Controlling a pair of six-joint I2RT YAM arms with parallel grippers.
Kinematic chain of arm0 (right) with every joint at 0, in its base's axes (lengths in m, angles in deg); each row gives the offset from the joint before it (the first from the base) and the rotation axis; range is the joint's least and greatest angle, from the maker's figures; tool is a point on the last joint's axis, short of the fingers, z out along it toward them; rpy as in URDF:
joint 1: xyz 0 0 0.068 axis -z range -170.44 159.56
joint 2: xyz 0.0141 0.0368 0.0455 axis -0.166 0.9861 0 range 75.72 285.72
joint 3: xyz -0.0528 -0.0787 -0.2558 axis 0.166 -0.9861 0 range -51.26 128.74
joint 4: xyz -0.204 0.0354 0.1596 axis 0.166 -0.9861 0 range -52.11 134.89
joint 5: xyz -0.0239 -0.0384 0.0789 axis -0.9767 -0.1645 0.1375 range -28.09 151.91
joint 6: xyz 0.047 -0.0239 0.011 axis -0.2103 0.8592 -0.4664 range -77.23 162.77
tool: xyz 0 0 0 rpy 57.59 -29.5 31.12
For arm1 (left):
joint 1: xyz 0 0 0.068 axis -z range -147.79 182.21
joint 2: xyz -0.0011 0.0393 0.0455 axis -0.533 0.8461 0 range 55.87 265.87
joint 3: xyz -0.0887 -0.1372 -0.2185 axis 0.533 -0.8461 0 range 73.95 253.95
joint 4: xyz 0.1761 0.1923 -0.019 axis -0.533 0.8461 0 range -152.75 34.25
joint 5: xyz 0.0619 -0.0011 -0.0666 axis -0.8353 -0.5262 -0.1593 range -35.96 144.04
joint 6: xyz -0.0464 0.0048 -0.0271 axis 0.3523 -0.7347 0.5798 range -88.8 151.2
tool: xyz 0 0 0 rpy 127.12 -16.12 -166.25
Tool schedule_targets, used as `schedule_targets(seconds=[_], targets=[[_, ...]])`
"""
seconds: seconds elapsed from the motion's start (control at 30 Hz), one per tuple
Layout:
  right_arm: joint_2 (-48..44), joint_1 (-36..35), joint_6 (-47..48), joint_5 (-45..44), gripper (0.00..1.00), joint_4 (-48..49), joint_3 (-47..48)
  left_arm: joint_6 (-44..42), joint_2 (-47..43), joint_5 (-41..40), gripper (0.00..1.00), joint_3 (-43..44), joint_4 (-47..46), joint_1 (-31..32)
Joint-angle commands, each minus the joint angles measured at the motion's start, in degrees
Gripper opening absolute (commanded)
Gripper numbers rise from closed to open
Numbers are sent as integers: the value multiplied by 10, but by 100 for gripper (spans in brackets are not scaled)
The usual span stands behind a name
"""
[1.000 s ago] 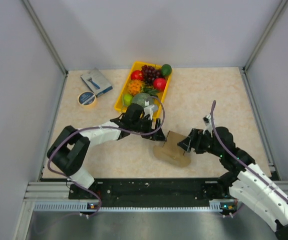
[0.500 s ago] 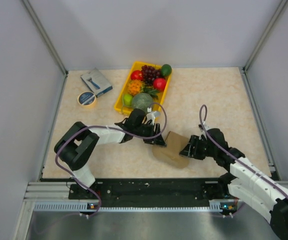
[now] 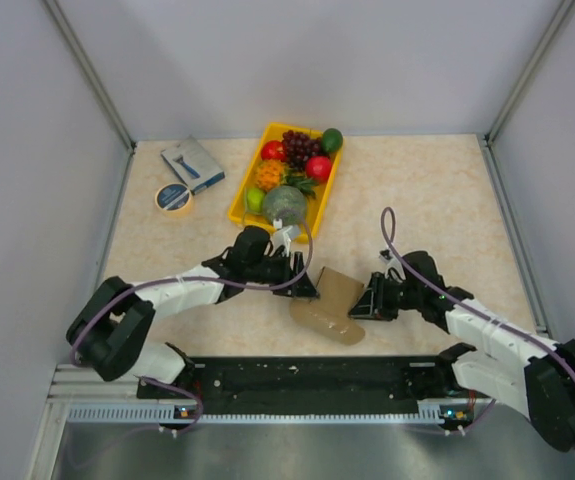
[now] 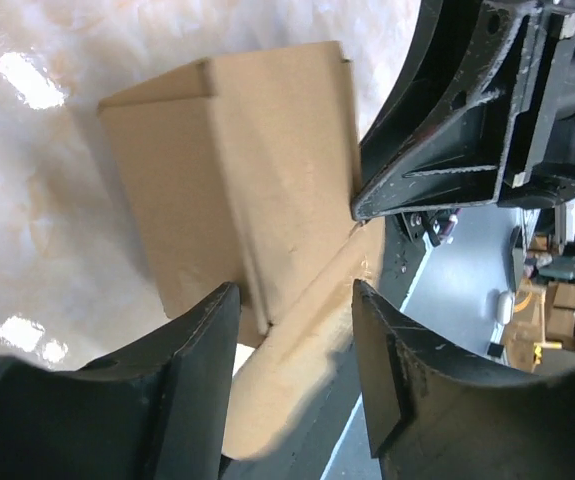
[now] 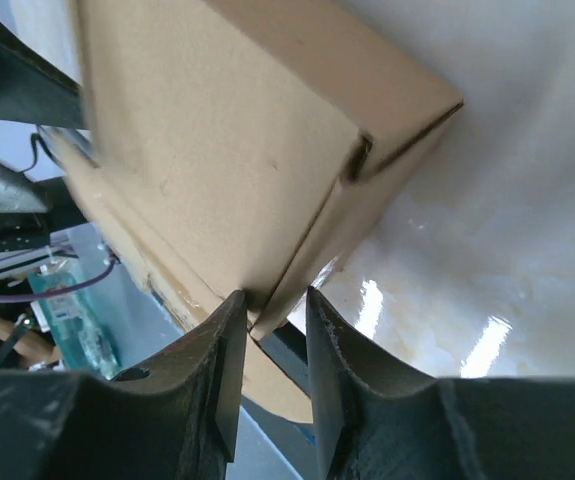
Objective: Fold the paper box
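paper box (image 3: 329, 305): brown cardboard, near centre of the table (image 3: 437, 200), between the two tools; partly folded, one wall standing up, a flat rounded flap lying toward the near edge
left tool (image 3: 305, 288): at the box's left side; in the wrist view the fingers stand apart, one each side of a cardboard crease; cannot tell if they press on it
right tool (image 3: 359, 305): at the box's right side; fingers nearly together, still closing around a folded cardboard edge that runs into the gap
yellow tray (image 3: 247, 175): far centre, long side angled, well apart from the box; full of fruit
tray, far end: dark grapes (image 3: 302, 145), a red fruit (image 3: 274, 150) to their left, a dark green fruit (image 3: 332, 140) at the far right corner
tray, middle: second red fruit (image 3: 318, 167) on the right, orange fruit (image 3: 268, 175) on the left
tray, near end: large round green fruit (image 3: 284, 203), small light-green fruit (image 3: 254, 198) beside it on the left
blue-grey packet (image 3: 192, 163): far left, flat on the table, outside the tray
tape roll (image 3: 174, 197): just near of the packet, lying flat
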Motion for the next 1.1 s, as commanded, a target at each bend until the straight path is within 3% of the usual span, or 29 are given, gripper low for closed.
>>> schedule_targets(seconds=[0.0, 0.07, 0.1, 0.23, 0.4, 0.63, 0.8, 1.07], targets=[[22, 4, -7, 29, 29, 62, 25, -42, -83, -42, 63, -16, 67, 1], [22, 5, -6, 31, 29, 64, 27, -52, -105, -64, 71, -19, 86, -5], [25, 5, -3, 31, 29, 64, 27, -56, -121, -73, 81, -18, 110, -9], [32, 5, 2, 38, 28, 76, 24, -64, -100, -67, 98, -11, 121, -19], [36, 8, 7, 26, 25, 75, 11, -59, -13, -16, 96, 11, 121, -33], [11, 20, 10, 10, 22, 72, -16, -31, 10, 6, 98, -4, 45, -36], [13, 33, 20, 8, 22, 73, -31, 21, 47, 85, 98, -17, -48, -35], [1, 39, 16, -9, 22, 85, -43, 77, 75, 101, 95, -32, -123, -26]])
